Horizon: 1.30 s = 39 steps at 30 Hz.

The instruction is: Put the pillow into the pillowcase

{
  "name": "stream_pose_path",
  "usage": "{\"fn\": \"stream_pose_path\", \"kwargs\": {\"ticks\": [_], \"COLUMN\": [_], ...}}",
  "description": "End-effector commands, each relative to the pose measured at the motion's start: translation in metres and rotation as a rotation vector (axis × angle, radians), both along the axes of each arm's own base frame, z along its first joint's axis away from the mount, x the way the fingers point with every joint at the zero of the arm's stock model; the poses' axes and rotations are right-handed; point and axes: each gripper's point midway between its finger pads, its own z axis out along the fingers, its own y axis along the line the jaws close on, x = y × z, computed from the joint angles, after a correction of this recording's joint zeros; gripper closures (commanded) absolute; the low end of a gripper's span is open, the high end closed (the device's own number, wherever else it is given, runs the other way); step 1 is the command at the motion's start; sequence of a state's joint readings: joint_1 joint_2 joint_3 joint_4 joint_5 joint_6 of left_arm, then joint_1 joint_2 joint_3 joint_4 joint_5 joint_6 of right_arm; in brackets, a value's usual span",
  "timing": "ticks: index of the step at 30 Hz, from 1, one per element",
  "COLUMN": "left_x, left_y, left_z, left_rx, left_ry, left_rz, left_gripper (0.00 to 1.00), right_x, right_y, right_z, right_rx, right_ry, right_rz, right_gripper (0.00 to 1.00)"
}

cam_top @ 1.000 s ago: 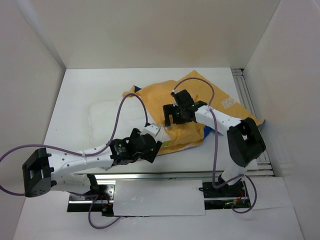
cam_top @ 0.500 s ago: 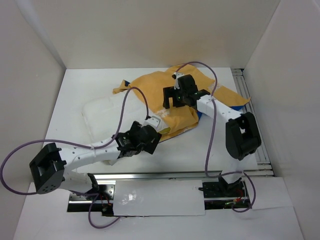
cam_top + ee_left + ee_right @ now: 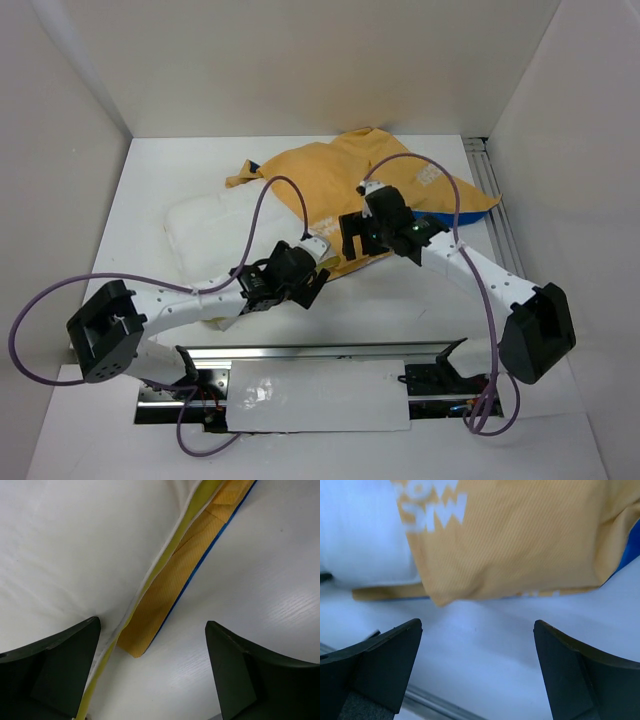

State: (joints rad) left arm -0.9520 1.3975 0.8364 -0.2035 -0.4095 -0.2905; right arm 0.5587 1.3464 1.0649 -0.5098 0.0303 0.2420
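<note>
You see the pillowcase (image 3: pixel 170 590) as matt cloth with a fine ribbed weave. The pillow (image 3: pixel 70 555) is smooth white fabric, softly creased. Your table (image 3: pixel 265 580) is white, faintly wood-grained, with a slight sheen. The right gripper (image 3: pixel 477 630) looks like matt black plastic — the rail (image 3: pixel 320 350) at the near edge, bright bare metal.

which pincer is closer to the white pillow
The left pincer: open, it hangs right at the pillow's yellowish edge, while the right pincer hovers by the orange pillowcase.
</note>
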Motion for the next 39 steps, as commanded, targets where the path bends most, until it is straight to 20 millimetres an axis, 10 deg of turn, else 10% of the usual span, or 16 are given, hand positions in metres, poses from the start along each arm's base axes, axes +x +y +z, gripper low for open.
{"fn": "stream_pose_path", "kwargs": {"ticks": [1, 17, 33, 36, 39], "left_x": [0.003, 0.018, 0.047, 0.054, 0.060], "left_y": [-0.002, 0.025, 0.043, 0.050, 0.049], "left_z": [-0.003, 0.029, -0.002, -0.009, -0.024], "left_rx": [-0.003, 0.102, 0.187, 0.200, 0.189], "left_ry": [-0.019, -0.067, -0.027, -0.017, 0.017], "left_rz": [0.009, 0.189, 0.347, 0.373, 0.379], "left_gripper": [0.01, 0.05, 0.00, 0.16, 0.52], "right_x": [-0.032, -0.017, 0.013, 0.017, 0.018], "right_y": [-0.003, 0.033, 0.029, 0.028, 0.029], "right_z": [-0.022, -0.045, -0.056, -0.051, -0.049], "right_rx": [-0.050, 0.030, 0.043, 0.052, 0.058], "right_ry": [0.084, 0.050, -0.001, -0.023, -0.029], "right_rz": [0.023, 0.012, -0.143, -0.163, -0.163], "right_gripper": [0.00, 0.03, 0.54, 0.95, 1.00]}}
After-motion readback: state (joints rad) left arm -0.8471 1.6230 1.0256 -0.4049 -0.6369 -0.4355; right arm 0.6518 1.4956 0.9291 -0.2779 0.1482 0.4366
